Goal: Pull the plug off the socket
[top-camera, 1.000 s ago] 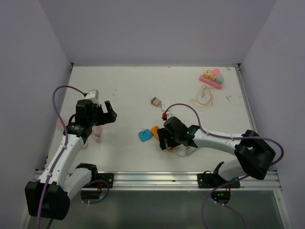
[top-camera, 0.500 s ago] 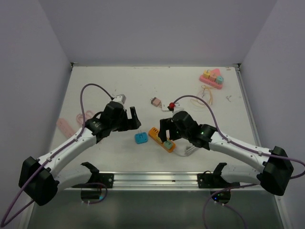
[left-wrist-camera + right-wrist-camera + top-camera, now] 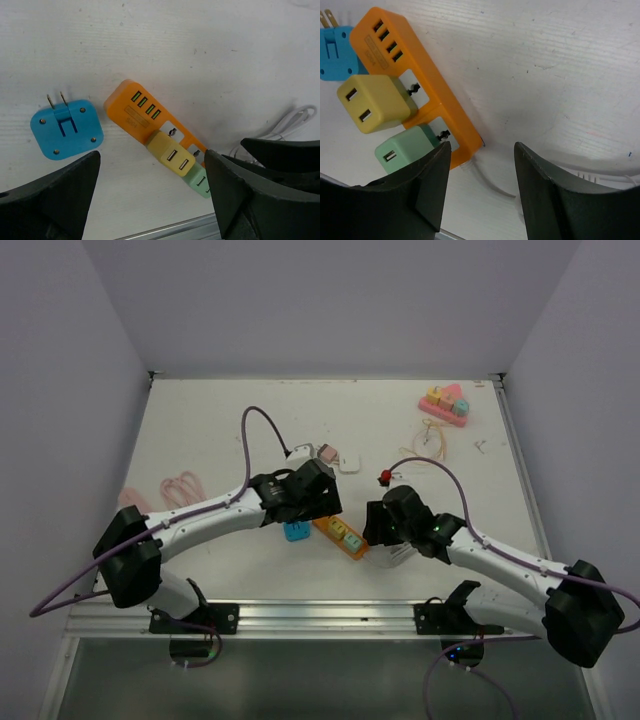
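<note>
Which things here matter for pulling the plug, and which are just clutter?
Job: orange strip; yellow plug; green plug.
Lying about: loose blue plug; pink socket strip with coloured plugs; white adapter; pink adapter.

Left pincer [image 3: 151,170] is spread wide over the surface [image 3: 200,50], gripping nothing. Orange socket strip [image 3: 137,112] lies diagonally, with yellow plug [image 3: 170,157] and green plug [image 3: 199,181] seated in it. Blue plug [image 3: 67,130] lies loose just beside it, prongs exposed.

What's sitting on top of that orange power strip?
A yellow plug and a green plug sit plugged into the orange strip; four small ports at its end are bare. Their prongs are hidden inside.
</note>
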`<state>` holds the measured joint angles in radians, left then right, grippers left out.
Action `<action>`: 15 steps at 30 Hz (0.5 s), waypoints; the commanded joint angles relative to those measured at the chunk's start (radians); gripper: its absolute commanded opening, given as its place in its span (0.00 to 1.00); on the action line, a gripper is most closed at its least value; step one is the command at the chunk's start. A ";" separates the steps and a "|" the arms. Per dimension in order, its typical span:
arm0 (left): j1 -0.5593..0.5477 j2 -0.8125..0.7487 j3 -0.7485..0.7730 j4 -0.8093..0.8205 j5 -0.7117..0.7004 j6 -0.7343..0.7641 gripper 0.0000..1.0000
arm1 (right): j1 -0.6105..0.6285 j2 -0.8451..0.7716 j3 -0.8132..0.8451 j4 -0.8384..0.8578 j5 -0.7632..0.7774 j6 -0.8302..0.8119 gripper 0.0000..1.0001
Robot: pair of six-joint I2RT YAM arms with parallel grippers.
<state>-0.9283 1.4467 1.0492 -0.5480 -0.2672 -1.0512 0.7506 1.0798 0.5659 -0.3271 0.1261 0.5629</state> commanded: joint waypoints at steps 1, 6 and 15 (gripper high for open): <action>-0.033 0.078 0.131 -0.105 -0.119 -0.157 0.87 | -0.002 0.012 -0.023 0.095 -0.077 0.003 0.57; -0.066 0.184 0.222 -0.236 -0.132 -0.263 0.81 | -0.002 0.045 -0.050 0.143 -0.100 0.009 0.57; -0.098 0.222 0.207 -0.224 -0.061 -0.388 0.78 | -0.005 0.066 -0.072 0.157 -0.115 0.031 0.56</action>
<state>-1.0183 1.6573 1.2339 -0.7486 -0.3355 -1.3609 0.7486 1.1393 0.5014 -0.2169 0.0330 0.5732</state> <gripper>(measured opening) 0.785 0.567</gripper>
